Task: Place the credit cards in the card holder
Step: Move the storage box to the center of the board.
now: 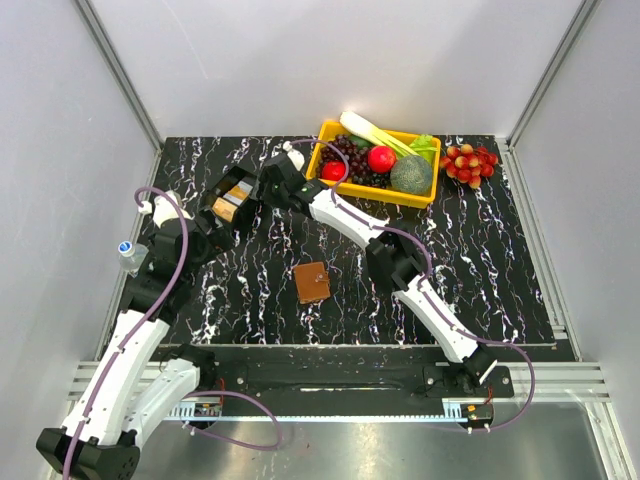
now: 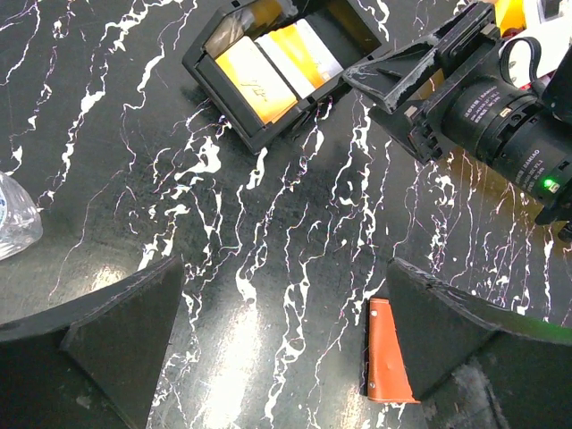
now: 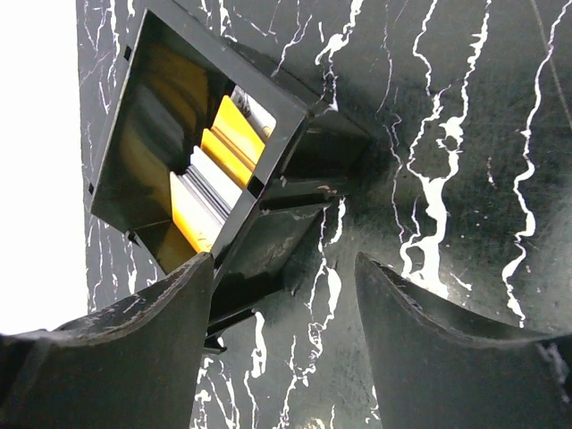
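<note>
Credit cards (image 2: 268, 76): orange and pale ones, leaning together inside a small black box (image 2: 223, 107) at the far left of the tabletop (image 1: 480, 260). None out yet.

Card holder (image 1: 311, 282): brown, lying flat mid-tabletop, well apart from the box. It looks folded shut.

Right gripper (image 3: 284, 264): fingers apart, clamped on nothing. 1 finger sits just beside the box's near wall. My reading is that it is lining up at the box's outer wall to steady or shift the box.

Left gripper (image 2: 284, 273): spread wide and empty, hovering low between box and card holder. It is probably placed to reach for the box.

Risk: the 2 arms work close together. The thin cards sit tight against each other, so 2 may lift at once.
</note>
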Action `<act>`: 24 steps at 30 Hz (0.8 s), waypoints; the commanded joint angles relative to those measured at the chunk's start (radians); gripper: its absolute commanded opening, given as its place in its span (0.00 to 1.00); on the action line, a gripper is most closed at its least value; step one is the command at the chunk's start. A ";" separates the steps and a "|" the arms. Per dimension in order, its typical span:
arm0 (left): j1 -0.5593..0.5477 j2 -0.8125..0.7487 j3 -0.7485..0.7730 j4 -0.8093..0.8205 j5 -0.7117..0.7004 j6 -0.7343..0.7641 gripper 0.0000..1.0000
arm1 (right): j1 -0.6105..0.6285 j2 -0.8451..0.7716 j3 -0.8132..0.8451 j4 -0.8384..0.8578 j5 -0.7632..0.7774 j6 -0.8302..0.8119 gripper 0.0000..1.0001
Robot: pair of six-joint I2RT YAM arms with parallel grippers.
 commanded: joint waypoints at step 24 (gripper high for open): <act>0.177 0.747 0.328 0.514 0.624 0.452 0.95 | -0.036 -1.182 -1.235 0.281 0.129 -0.284 0.73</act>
